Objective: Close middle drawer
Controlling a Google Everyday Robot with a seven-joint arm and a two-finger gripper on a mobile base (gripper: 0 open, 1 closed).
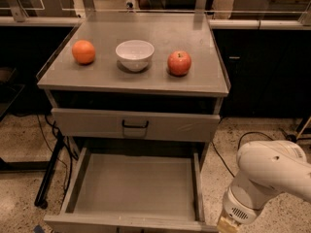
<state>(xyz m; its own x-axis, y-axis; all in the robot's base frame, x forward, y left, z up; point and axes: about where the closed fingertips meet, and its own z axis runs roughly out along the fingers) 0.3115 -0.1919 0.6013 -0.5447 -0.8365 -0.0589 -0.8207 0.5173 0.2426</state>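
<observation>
One drawer is pulled out: the middle drawer [133, 188], in the lower centre of the frame, is extended far forward from the grey cabinet [146, 30]. Its long shallow tray faces up and its front edge runs along the bottom edge of the frame. Directly above it, the upper drawer [170, 126] sits flush with the cabinet body, with a black handle [135, 125] at the centre of its front. Three items stand in a row on the cabinet top in the upper half of the frame. An orange [83, 52] is at the left, a white bowl [134, 55] is in the middle and a red apple [179, 63] is at the right. Each is apart from its neighbour. The white arm [272, 174] occupies the lower right corner, beside the right wall of the middle drawer and not touching it. A tan part [228, 225] shows under its round housing at the bottom edge. The gripper is in the frame, at the bottom edge at the lower right where the arm ends. How far it is open, and whether it holds anything, cannot be told. A black cable [243, 136] lies on the speckled floor [22, 140] to the right of the cabinet.
</observation>
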